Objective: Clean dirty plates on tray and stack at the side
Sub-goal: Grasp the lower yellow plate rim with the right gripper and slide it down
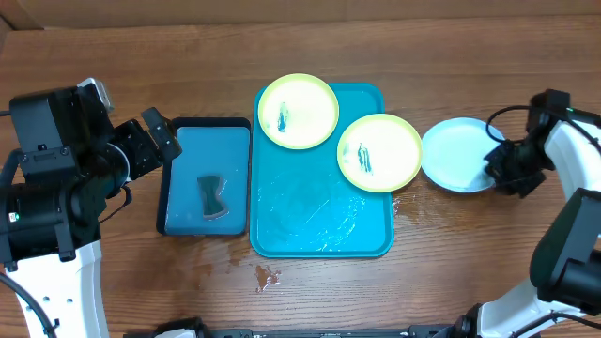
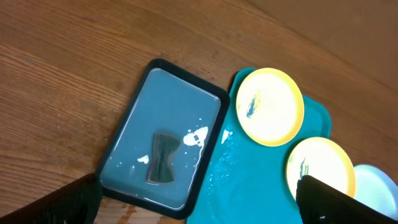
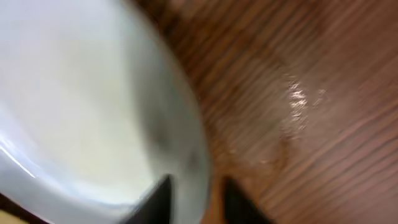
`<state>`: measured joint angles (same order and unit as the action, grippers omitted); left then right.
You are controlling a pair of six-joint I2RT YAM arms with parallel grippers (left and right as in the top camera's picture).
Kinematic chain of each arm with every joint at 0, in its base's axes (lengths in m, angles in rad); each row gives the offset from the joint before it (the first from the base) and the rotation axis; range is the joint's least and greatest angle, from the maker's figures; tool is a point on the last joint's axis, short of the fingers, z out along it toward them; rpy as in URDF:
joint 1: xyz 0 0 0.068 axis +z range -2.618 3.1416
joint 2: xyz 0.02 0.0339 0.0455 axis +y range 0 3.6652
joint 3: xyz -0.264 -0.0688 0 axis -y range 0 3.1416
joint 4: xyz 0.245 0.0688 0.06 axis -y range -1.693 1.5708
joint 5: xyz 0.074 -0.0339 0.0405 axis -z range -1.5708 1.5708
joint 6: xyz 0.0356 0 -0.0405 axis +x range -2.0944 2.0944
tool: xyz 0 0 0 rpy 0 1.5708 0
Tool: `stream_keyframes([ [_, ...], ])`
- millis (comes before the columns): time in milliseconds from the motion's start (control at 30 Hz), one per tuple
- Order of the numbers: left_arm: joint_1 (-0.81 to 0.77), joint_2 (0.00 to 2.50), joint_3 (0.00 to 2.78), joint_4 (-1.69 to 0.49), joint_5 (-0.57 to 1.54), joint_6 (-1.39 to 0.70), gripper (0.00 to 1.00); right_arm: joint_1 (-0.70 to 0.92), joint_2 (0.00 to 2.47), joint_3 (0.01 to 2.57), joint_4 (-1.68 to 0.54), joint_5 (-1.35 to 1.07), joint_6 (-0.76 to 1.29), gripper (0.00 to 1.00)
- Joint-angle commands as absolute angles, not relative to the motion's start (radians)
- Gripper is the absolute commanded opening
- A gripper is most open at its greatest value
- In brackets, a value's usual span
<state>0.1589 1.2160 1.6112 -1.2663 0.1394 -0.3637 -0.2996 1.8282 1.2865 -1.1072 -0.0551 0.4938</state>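
The right hand [image 3: 196,186] sits at the far-right rim of the light blue plate [image 1: 457,155]. Its 2 fingers are parted to either side of that rim, and a gap shows on the outer side, so it looks open around the edge rather than pinching it. The wrist view is blurred, so contact on the inner side cannot be told. That plate lies flat on the counter [image 1: 113,272] just right of the tray [image 1: 319,221], fully off it, and its centre looks clean.

The 2 lime-green plates both carry dark blue smears. One green plate [image 1: 378,152] overhangs the tray's right edge and almost touches the blue plate. The other green plate [image 1: 298,111] overhangs the tray's back-left corner.

The left hand [image 1: 164,134] hangs wide open and empty to the left of the tray, above the small black-rimmed tray [image 1: 184,150] that holds the sponge [image 1: 214,195].

The blue plate probably counts as done, which leaves 2 to clean. The plate on the tray's right edge lies directly toward the tray from the right hand, with only the blue plate between them, so the right arm is much the nearer. The sponge is on the tray's opposite side, within the left arm's reach. The plates are round, so the approach angle to the rim matters little.
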Motion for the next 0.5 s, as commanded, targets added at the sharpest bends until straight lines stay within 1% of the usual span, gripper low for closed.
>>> stream_keyframes([
  [0,0.163,1.222,1.626,-1.271,0.15,-0.336,1.0,-0.253,1.791,1.332,-1.098,-0.072,0.436,0.59],
  [67,0.163,1.222,1.626,-1.271,0.15,-0.336,1.0,-0.233,1.771,1.35,-1.076,-0.11,0.395,0.6],
  [167,0.163,1.222,1.626,-1.271,0.15,-0.336,1.0,-0.191,1.754,1.354,-0.998,-0.259,0.255,0.61],
  [200,0.163,1.222,1.626,-1.272,0.15,-0.336,1.0,-0.175,1.755,1.354,-0.984,-0.268,0.25,0.63],
  [300,0.163,1.223,1.626,-1.276,0.151,-0.336,1.0,-0.116,1.774,1.341,-0.942,-0.263,0.233,0.66],
  [400,0.163,1.223,1.626,-1.283,0.15,-0.336,1.0,-0.046,1.806,1.319,-0.884,-0.262,0.203,0.66],
  [433,0.163,1.223,1.626,-1.283,0.15,-0.336,1.0,-0.021,1.818,1.308,-0.863,-0.232,0.201,0.66],
  [467,0.163,1.223,1.626,-1.284,0.15,-0.336,1.0,-0.001,1.829,1.301,-0.85,-0.185,0.205,0.64],
])
